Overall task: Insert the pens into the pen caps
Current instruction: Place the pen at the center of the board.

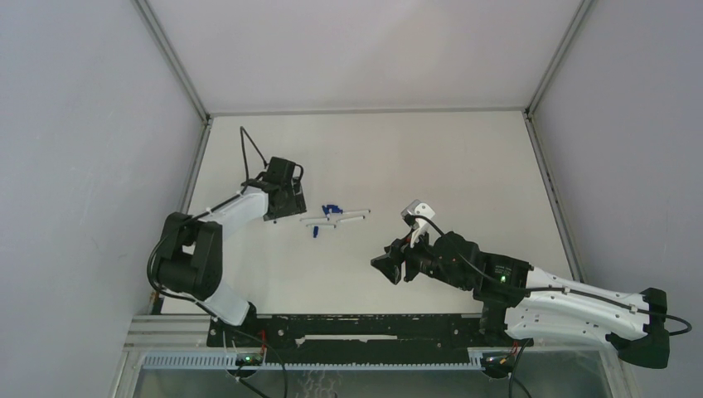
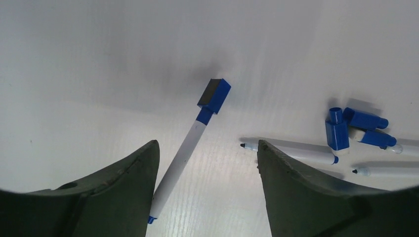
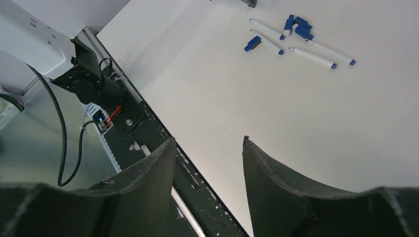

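White plastic and thin as a stick, the capped marker pen (image 2: 184, 154) lies flat on the pale table (image 2: 99, 74). Its dark blue square-ended cap (image 2: 214, 96) is already on. In the left wrist view its long axis runs on a diagonal. The capped end points up and to the right, away from the camera, and the blue-plugged tail sits low, touching or just beside one dark finger (image 2: 143, 168). The left gripper (image 2: 207, 160) straddles it with jaws spread wide and grips nothing. Off to one side the uncapped white pens (image 2: 291, 150) lie roughly crosswise, black nibs aimed toward the gripper. The loose blue caps (image 2: 337, 129) are huddled against them, some touching one another. The right gripper (image 3: 208, 140) hangs well apart over the near table edge, fingers parted and empty. The nearest risk is that finger beside the tail: if the arm swings sideways as it lifts, it could drag or roll the finished pen into the others. How firmly the cap is seated cannot be told, so a nudge might loosen it. The clumped caps pose a second risk, because reaching for one may scatter its neighbours, and the round barrels roll easily on a smooth top.
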